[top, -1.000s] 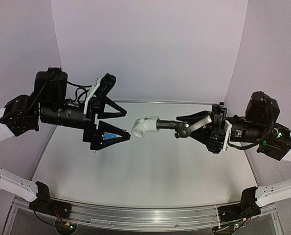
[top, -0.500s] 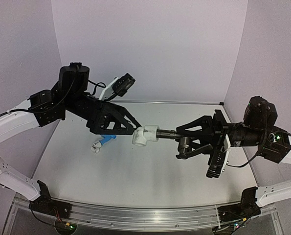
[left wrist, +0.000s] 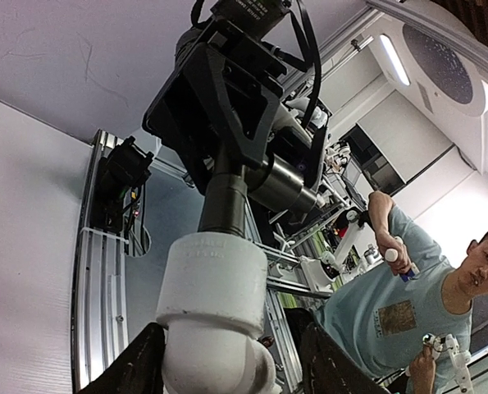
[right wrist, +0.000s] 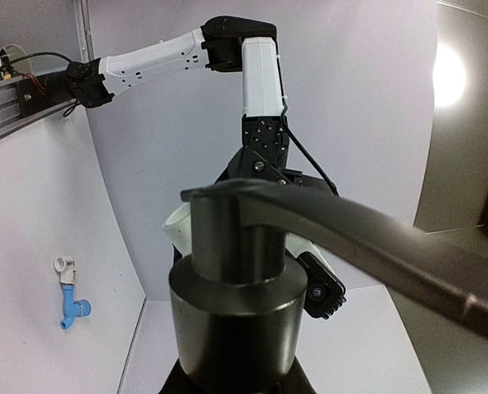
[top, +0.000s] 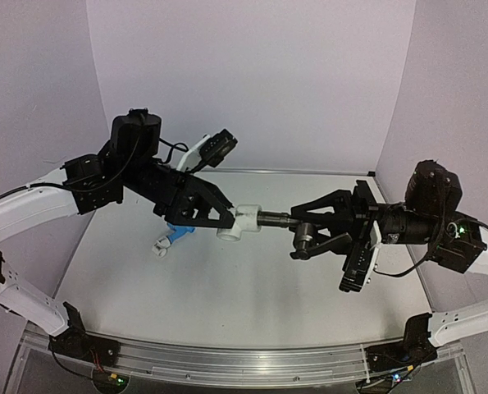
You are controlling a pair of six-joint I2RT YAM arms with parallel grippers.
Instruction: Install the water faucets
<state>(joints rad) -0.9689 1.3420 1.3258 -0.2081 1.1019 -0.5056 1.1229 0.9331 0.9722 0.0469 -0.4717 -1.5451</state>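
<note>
1. Two faucets to install, and you're working on the second one. Your right gripper (top: 303, 230) is clamped tight on the dark silvery-grey metal faucet (top: 270, 218), holding it level in mid-air above the table (top: 227, 304), with its small lever handle hanging just below the fingers.
2. The white plastic elbow fitting (top: 245, 222) sits on the end of that faucet's stem, out in the gap between your two arms. The pictures don't show how deep the joint is seated.
3. Your left gripper (top: 225, 220) is at the fitting, with a finger on each side of it. The left wrist view shows a dark gap on one side, so you can't tell yet whether the jaws are really pinching it.
4. The light blue plastic faucet (top: 178, 235) lies on the table under your left arm, with neither gripper on it. A small white piece (right wrist: 63, 264) sits at its end, and the two are joined.
5. My read is that you're past halfway. The metal faucet's joint needs tightening with a firm hold on both sides, and the blue one is already joined to its white piece.
</note>
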